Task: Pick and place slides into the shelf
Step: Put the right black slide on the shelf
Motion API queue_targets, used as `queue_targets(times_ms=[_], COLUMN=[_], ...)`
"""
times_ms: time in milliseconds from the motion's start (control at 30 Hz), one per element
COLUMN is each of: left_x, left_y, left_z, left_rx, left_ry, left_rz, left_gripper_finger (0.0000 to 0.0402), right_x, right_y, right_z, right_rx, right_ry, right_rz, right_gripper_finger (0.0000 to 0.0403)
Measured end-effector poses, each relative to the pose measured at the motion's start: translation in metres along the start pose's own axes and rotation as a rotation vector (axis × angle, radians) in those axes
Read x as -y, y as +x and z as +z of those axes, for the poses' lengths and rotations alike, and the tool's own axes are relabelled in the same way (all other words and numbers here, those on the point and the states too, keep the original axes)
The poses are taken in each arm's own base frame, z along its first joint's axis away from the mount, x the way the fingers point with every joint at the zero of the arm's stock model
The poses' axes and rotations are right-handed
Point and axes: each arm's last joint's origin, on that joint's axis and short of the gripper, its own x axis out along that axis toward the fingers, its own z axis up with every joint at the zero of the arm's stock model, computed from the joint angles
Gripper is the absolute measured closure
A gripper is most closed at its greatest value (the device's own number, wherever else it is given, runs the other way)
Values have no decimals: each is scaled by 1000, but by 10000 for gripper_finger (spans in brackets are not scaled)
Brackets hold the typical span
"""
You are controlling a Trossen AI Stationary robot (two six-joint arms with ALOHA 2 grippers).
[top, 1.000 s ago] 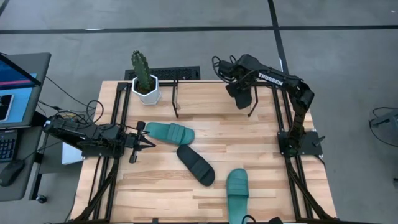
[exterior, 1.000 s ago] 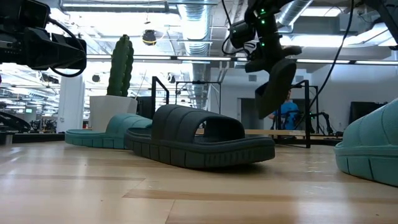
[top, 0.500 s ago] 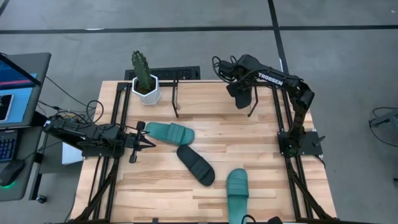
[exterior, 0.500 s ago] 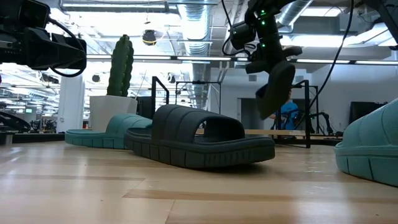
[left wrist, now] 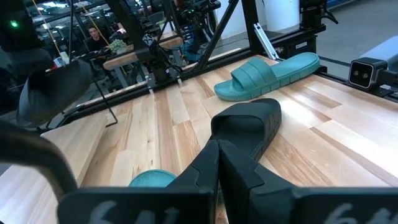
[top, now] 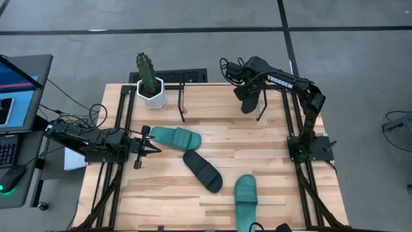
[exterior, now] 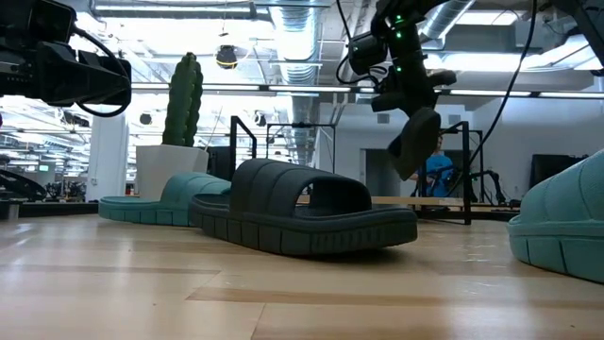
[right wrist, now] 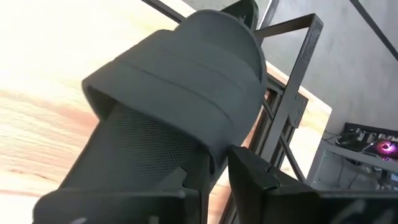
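Observation:
My right gripper (right wrist: 214,177) hangs over the table's far right part, shut on a black slide (top: 246,102) held in the air above the shelf (top: 182,103), a low black frame with upright end brackets. A second black slide (top: 203,171) lies flat on its sole mid-table. One teal slide (top: 175,136) lies to its left. Another teal slide (top: 245,193) lies near the front edge. My left gripper (left wrist: 217,149) waits shut at the table's left, just beside the left teal slide and touching nothing. My right gripper pinches the black slide's side rim (right wrist: 214,163) just behind the strap, one finger (right wrist: 186,180) on the footbed side and the other outside. The fingers slant down from above. The slide (exterior: 415,142) hangs below them, strap end down, clear of the shelf and the table.
A cactus in a white pot (top: 149,84) stands at the far left corner beside the shelf's left bracket. Black mounting rails (top: 122,129) run along both table sides. A laptop (top: 16,90) sits off the table's left. Bare wood lies between the slides and the shelf.
The black slide in my right gripper has tipped a little, and its hanging length looks shorter in the low view. It has shifted slightly toward the table's left. The gripper itself has stayed in place.

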Motion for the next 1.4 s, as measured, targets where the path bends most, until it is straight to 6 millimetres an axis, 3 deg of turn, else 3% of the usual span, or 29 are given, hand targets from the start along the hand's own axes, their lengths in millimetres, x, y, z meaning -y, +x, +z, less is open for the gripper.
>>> queue_targets(times_ms=[700,900,1100,1200,1300,1400], left_x=[0,0,0,0,0,0], left_y=[0,0,0,0,0,0], left_z=[0,0,0,0,0,0], left_rx=[0,0,0,0,0,0], left_ry=[2,1,-1,2,-1,2], left_rz=[0,0,1,1,0,0], left_gripper_finger=[401,401,401,401,401,401], right_x=[-5,-19,-50,-64,-73,-67], right_y=[-2,-9,-27,-38,-49,-61], right_z=[1,0,-19,-32,-45,-57], right_rx=[19,90,163,197,271,341], right_ry=[-96,-219,-456,-518,-528,-481], right_rz=[37,66,78,82,-17,-158], right_gripper_finger=[351,351,354,379,397,400])
